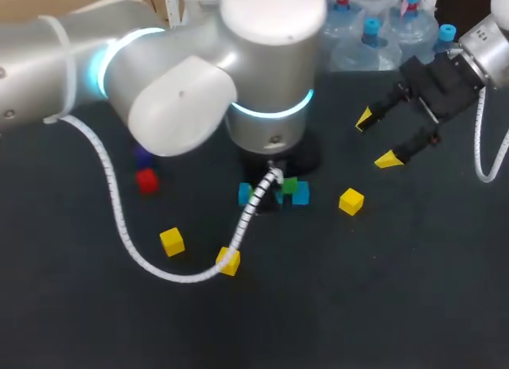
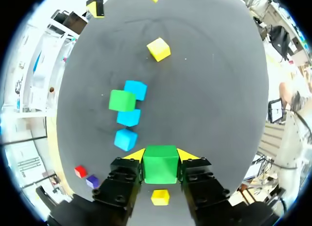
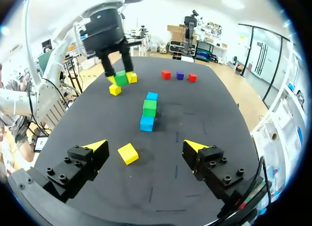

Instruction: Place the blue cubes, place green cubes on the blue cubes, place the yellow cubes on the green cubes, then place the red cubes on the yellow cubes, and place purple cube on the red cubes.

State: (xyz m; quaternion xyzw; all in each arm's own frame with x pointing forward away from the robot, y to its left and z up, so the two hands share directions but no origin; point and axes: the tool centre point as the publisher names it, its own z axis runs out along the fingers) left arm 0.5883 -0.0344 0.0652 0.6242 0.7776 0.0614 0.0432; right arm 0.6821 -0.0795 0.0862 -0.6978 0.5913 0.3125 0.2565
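My left gripper [image 2: 161, 155] is shut on a green cube [image 2: 160, 163], held above the table; the right wrist view shows this cube [image 3: 121, 78] over two yellow cubes [image 3: 115, 90]. Ahead of it, three blue cubes [image 2: 128, 117] lie in a row with a second green cube [image 2: 122, 100] on top. In the head view the left arm hides its own gripper and part of the blue row [image 1: 246, 194]. My right gripper [image 1: 378, 138] hangs open and empty at the back right. Red cubes [image 3: 166, 74] and a purple cube [image 3: 180, 75] sit at the far left side.
One yellow cube [image 1: 351, 200] lies right of the blue row, two more [image 1: 172, 241] lie front left near the left arm's cable [image 1: 119, 218]. A red cube [image 1: 146, 180] and the purple cube [image 1: 142, 156] sit left under the arm.
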